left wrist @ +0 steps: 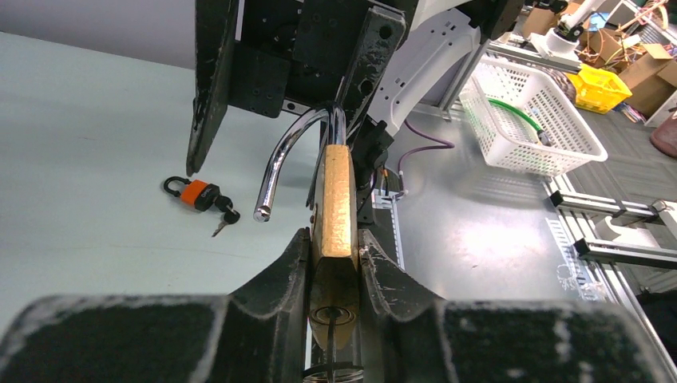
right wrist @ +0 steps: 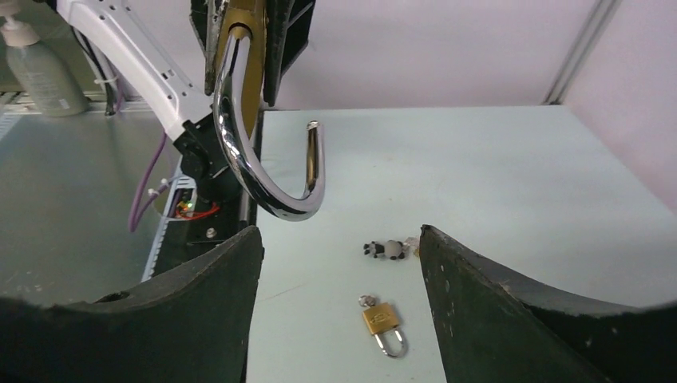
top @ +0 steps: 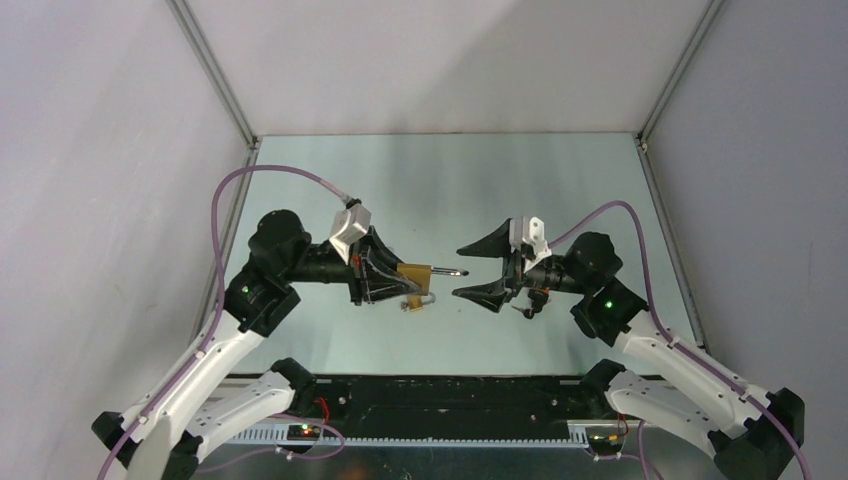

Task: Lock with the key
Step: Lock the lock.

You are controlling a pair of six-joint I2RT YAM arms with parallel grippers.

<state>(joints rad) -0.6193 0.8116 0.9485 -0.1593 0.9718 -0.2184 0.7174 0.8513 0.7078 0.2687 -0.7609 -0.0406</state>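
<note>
My left gripper is shut on the body of a big brass padlock and holds it above the table. In the left wrist view the fingers clamp the lock's flat sides. Its chrome shackle is swung open, the free end pointing back toward the left arm. A key with a ring sits in the keyhole at the lock's bottom. My right gripper is open and empty, just right of the shackle tip. In the right wrist view the shackle hangs just ahead of the open fingers.
An orange padlock with keys lies on the table below the right gripper. A small brass padlock and a panda charm lie on the table between the arms. A white basket stands off the table.
</note>
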